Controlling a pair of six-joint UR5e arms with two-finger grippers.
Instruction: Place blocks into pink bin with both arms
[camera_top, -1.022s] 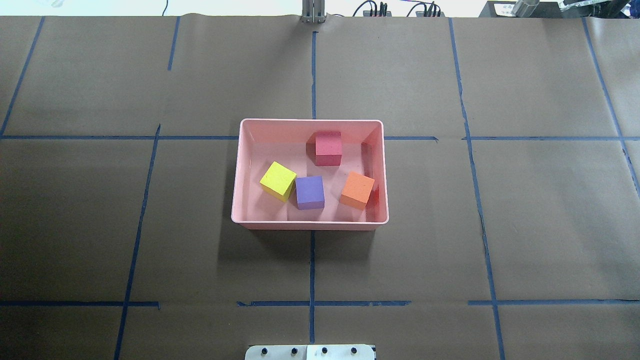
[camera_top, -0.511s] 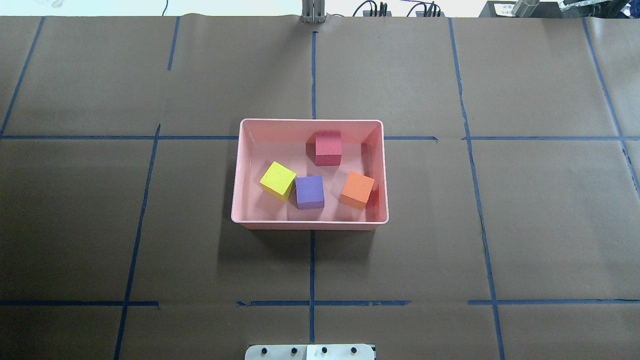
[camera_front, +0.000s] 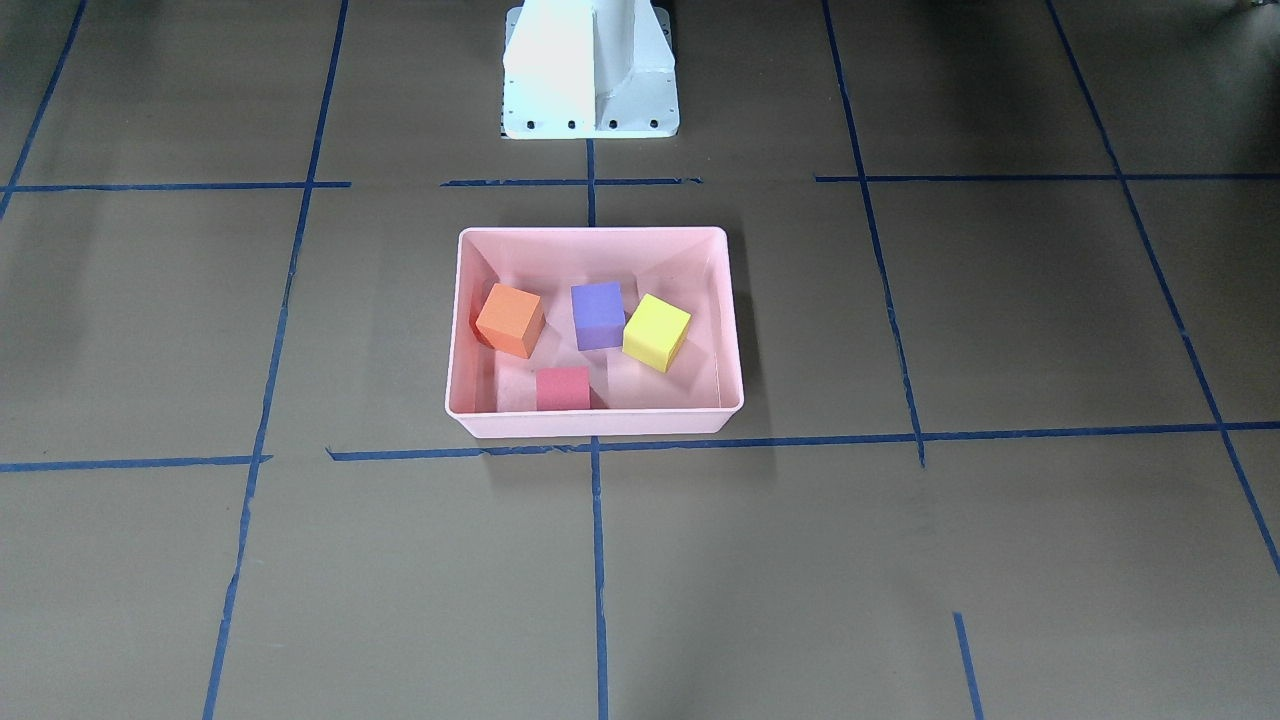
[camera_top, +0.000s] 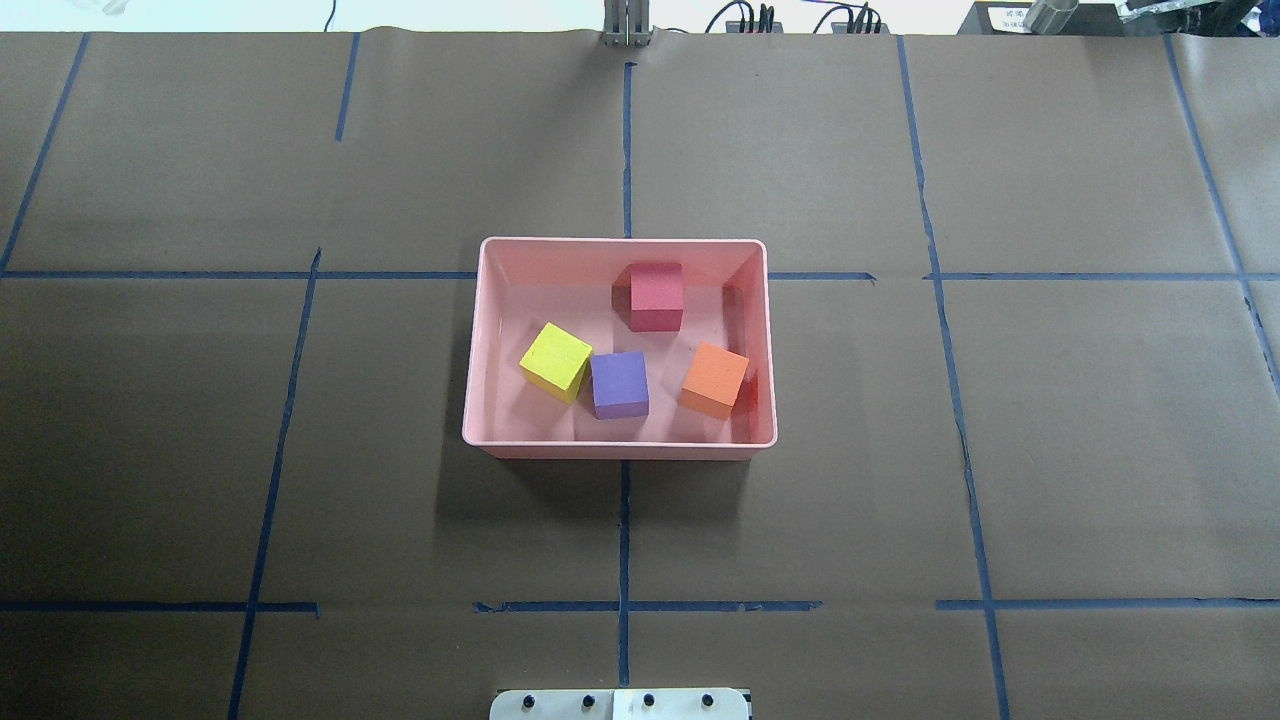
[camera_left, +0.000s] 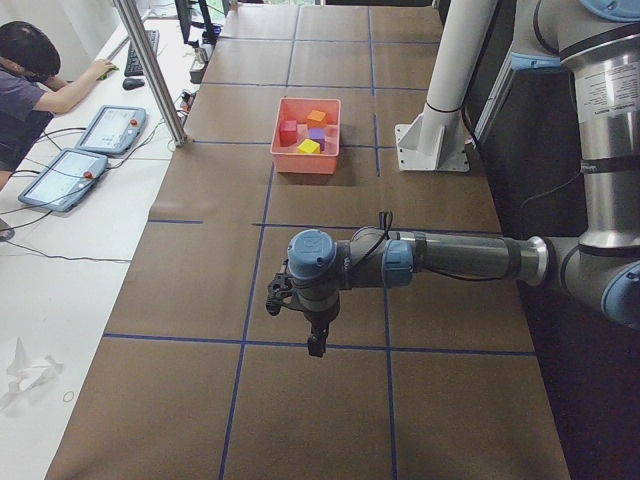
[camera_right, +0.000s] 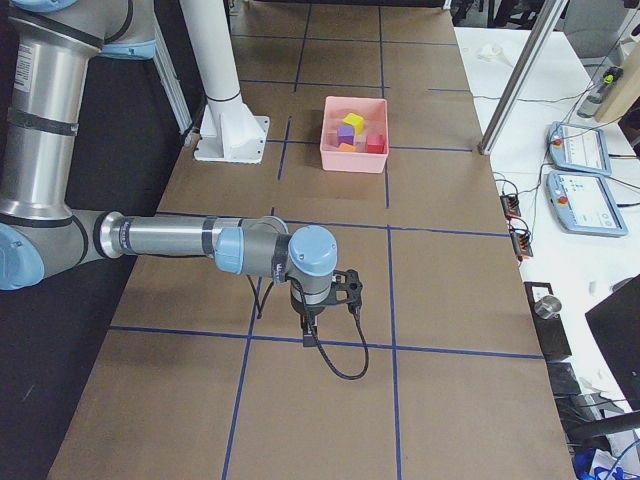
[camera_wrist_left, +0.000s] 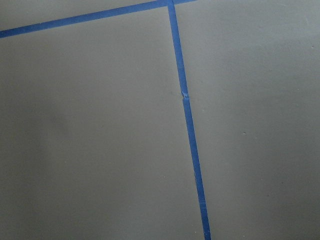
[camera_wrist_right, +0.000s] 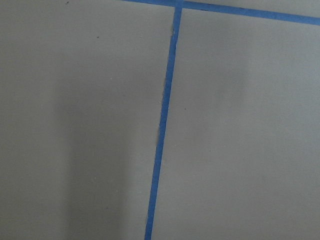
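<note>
L gripper (camera_left: 316, 348), R gripper (camera_right: 308, 340) point down; open/closed unclear.

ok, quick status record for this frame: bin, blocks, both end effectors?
bin: pink bin, middle of the table
in bin: yellow block, purple block, orange block, red block
outside bin: no blocks visible
contact: yellow and purple look touching; red stands apart
left end effector: over bare table, far from bin, open or shut unclear
right end effector: same, at the opposite end
task: looks complete
</note>
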